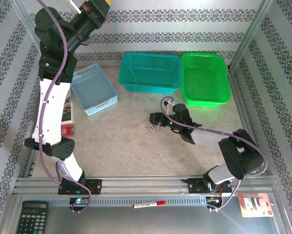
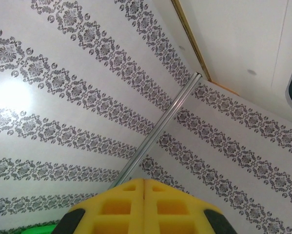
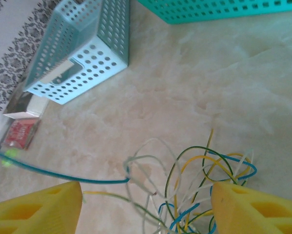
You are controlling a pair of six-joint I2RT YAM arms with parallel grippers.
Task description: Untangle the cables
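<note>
Your stock: cables, a loopy clump on the surface, between your right gripper's released, spread jaws. Your left gripper: clenched, well apart.

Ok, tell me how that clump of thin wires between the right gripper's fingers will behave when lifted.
Probably floppy: the clump of wires lies in loose curling loops, so it should sag and dangle. Likely very light, since the strands are so thin. The loops interlock, so pulling one strand would probably drag the rest along.
</note>
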